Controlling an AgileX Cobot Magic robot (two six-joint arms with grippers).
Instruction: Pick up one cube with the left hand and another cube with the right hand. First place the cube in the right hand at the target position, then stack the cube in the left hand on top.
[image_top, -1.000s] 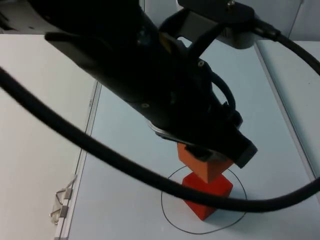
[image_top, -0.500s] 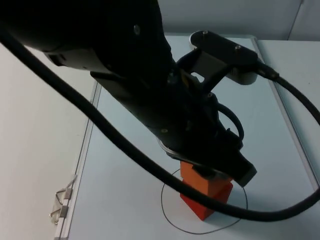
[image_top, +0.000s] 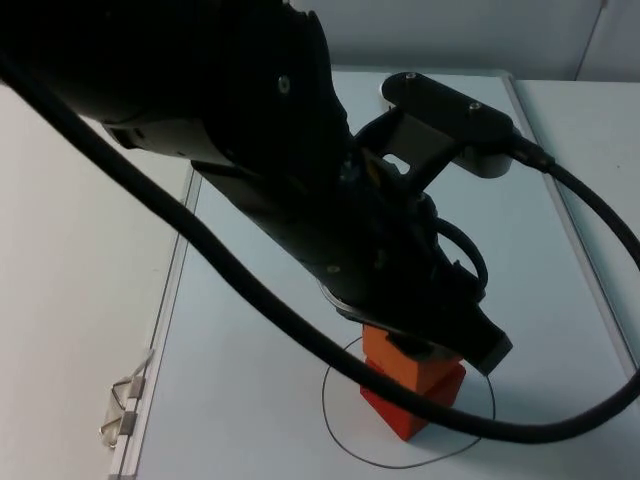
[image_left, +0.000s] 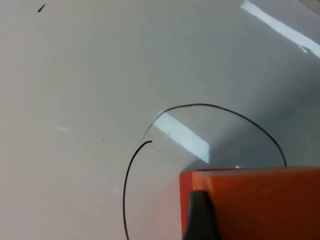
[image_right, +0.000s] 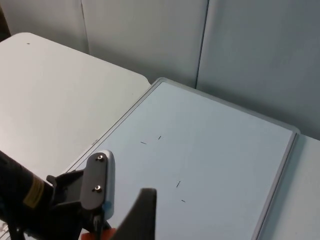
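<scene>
The left end effector (image_top: 415, 350) is gripping the top orange cube (image_top: 400, 362) and has been lowering it until it is now sitting on the bottom cube (image_top: 415, 408) inside the drawn circle (image_top: 345, 435), so letting go is coming next.

An orange cube (image_top: 398, 362) sits atop a red cube (image_top: 410, 405), stacked inside the drawn circle (image_top: 340, 436).

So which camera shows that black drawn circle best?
The top view: the circle rings the cubes, though the left gripper covers its far side. The left wrist view shows a close arc; the right wrist view looks elsewhere.
</scene>
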